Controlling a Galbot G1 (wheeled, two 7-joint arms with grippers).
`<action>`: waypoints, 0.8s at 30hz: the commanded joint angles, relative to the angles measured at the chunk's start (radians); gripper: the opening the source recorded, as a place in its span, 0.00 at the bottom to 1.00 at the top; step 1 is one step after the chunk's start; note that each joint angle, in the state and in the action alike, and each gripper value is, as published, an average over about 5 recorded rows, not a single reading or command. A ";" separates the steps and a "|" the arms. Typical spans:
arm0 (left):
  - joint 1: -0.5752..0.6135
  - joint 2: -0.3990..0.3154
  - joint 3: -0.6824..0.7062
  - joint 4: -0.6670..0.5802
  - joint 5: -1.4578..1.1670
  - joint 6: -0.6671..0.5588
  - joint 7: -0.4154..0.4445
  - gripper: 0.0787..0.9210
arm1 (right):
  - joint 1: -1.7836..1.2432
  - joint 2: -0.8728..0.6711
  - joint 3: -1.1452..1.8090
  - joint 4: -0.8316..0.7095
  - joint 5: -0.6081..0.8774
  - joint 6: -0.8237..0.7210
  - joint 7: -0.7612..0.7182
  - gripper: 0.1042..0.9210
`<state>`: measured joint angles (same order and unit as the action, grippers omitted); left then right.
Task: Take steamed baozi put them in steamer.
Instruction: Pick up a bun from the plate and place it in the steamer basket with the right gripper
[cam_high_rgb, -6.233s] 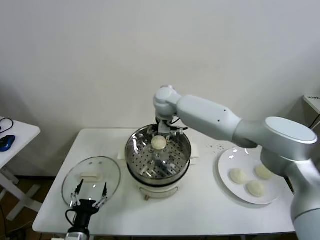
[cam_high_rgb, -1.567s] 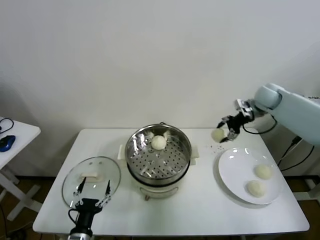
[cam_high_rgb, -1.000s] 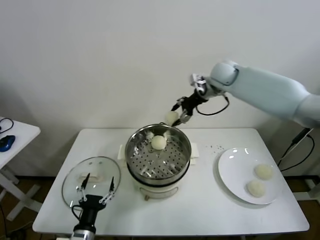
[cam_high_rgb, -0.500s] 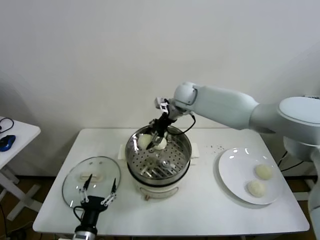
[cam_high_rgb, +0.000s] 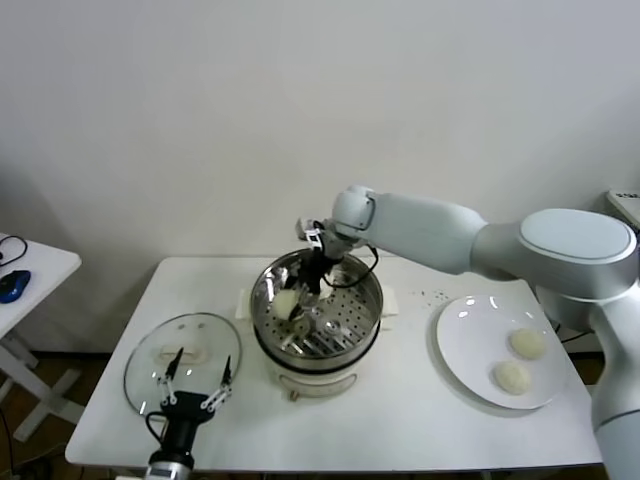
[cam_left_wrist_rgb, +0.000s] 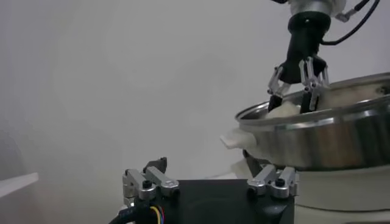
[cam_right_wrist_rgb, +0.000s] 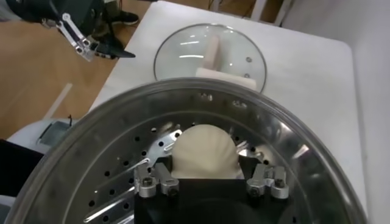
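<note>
The steamer (cam_high_rgb: 345, 318) is a shiny steel pot with a perforated insert, mid-table on a white base. My right gripper (cam_high_rgb: 292, 300) reaches down into its left half and is shut on a cream baozi (cam_high_rgb: 287, 303). In the right wrist view the baozi (cam_right_wrist_rgb: 204, 152) sits between the fingers (cam_right_wrist_rgb: 152, 181), low over the insert (cam_right_wrist_rgb: 116, 182). The left wrist view shows it (cam_left_wrist_rgb: 284, 110) at the steamer's rim (cam_left_wrist_rgb: 317, 119). Two baozi (cam_high_rgb: 526, 343) (cam_high_rgb: 511, 376) lie on the white plate (cam_high_rgb: 465, 325). The arm hides the back of the insert. My left gripper (cam_high_rgb: 194, 384) is open by the lid.
The glass lid (cam_high_rgb: 150, 365) with a white handle lies on the table's left, also in the right wrist view (cam_right_wrist_rgb: 209, 58). A side table (cam_high_rgb: 25, 275) with a blue mouse stands at far left. The wall is close behind the table.
My right gripper carried a baozi from the plate across to the steamer and lowered it into the pot's left half. The plate went from three buns to two. The left arm barely moved.
</note>
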<state>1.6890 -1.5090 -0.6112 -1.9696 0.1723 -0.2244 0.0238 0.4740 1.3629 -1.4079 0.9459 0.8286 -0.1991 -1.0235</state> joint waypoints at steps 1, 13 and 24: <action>-0.002 -0.002 0.001 0.006 -0.003 0.002 -0.001 0.88 | -0.011 0.012 -0.004 -0.003 -0.025 0.002 -0.003 0.74; -0.006 0.002 -0.006 0.007 -0.005 0.003 -0.001 0.88 | -0.017 0.008 -0.006 -0.001 -0.047 0.009 -0.001 0.78; -0.010 0.003 -0.008 0.008 -0.004 0.006 -0.001 0.88 | -0.002 -0.003 0.002 0.012 -0.067 0.027 -0.020 0.88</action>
<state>1.6801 -1.5081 -0.6179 -1.9622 0.1694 -0.2204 0.0230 0.4597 1.3642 -1.4098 0.9540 0.7720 -0.1767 -1.0323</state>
